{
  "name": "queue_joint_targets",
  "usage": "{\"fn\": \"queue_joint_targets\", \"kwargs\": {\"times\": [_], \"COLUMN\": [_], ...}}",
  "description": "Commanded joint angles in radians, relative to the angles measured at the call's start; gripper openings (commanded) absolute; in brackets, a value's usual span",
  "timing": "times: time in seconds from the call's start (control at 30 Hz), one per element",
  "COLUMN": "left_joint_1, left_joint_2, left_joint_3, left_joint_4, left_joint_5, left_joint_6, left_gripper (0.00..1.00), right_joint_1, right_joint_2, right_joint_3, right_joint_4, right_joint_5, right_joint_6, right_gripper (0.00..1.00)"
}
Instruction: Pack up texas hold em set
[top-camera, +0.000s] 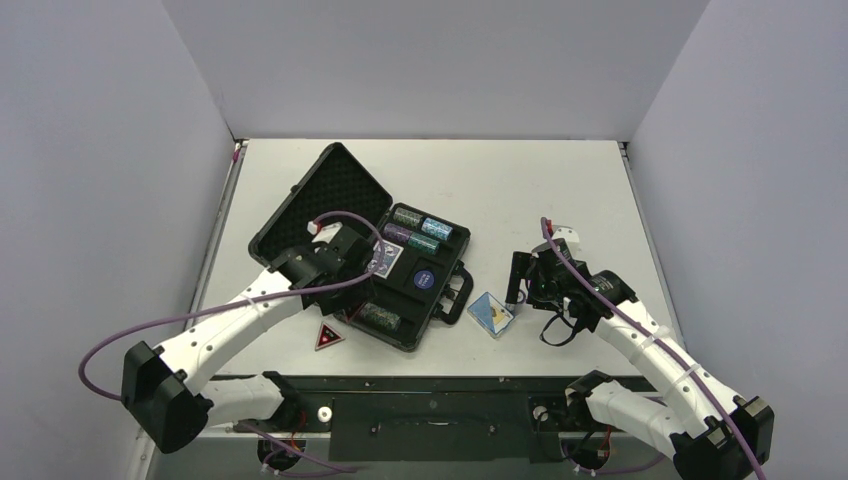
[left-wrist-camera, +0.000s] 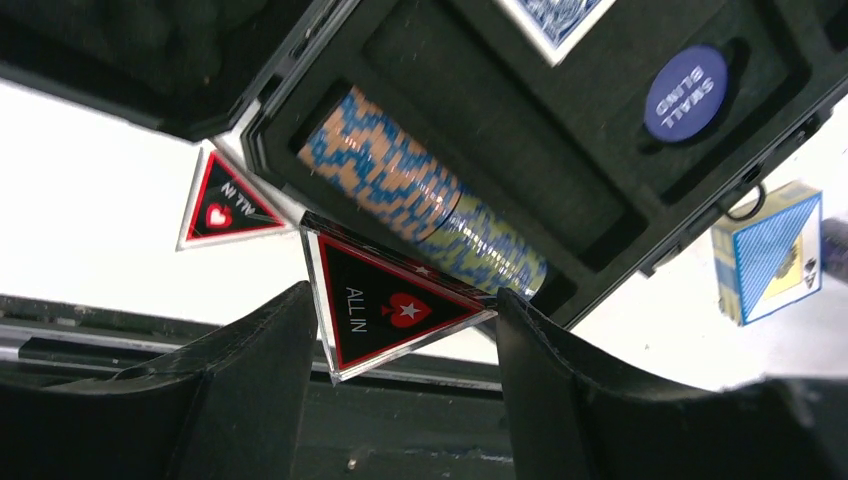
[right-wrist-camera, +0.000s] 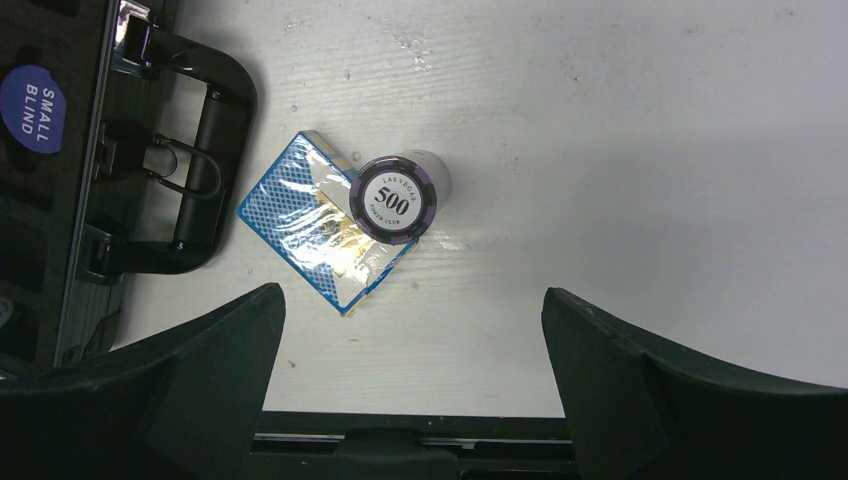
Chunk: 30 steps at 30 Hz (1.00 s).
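Note:
The black briefcase (top-camera: 325, 195) lies open at centre left, with glittery chip rolls (top-camera: 420, 231) and a blue "small blind" button (top-camera: 424, 278) in its foam base. My left gripper (top-camera: 353, 270) hovers over the case, shut on a red-black "ALL IN" triangle (left-wrist-camera: 385, 308) above a blue-and-yellow chip roll (left-wrist-camera: 420, 205). A second triangle (top-camera: 329, 336) lies on the table by the case's near corner. My right gripper (right-wrist-camera: 415, 310) is open and empty above a blue card deck (right-wrist-camera: 300, 225) and an upright purple "500" chip roll (right-wrist-camera: 397, 200).
The case handle (right-wrist-camera: 205, 165) and latches face the card deck (top-camera: 491, 313). Another blue deck (left-wrist-camera: 555, 20) sits in the case. The table's near edge and black rail (top-camera: 430, 385) run just below both grippers. Grey walls close in the table on three sides.

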Motion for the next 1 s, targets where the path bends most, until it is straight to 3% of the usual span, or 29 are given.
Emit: {"fn": "queue_joint_targets", "kwargs": {"times": [0.0,0.3,0.57,0.97], "left_joint_1": [0.06,0.146,0.182,0.19], "left_joint_2": [0.066,0.258,0.403,0.619], "left_joint_3": [0.092,0.189,0.275,0.476], "left_joint_4": [0.097,0.19,0.209,0.113], "left_joint_5": [0.031,0.098,0.103,0.09], "left_joint_6": [0.072,0.064,-0.045,-0.119], "left_gripper": [0.38,0.38,0.34,0.32], "right_joint_1": [-0.008,-0.008,-0.008,-0.008], "right_joint_2": [-0.016,-0.019,-0.018,-0.011], "right_joint_3": [0.039,0.049,0.053,0.055], "right_joint_4": [0.004,-0.007,-0.014,-0.011], "right_joint_5": [0.025,0.041,0.054,0.069], "right_joint_6": [0.008,0.004,0.004,0.002], "right_gripper": [0.96,0.96,0.96,0.96]}}
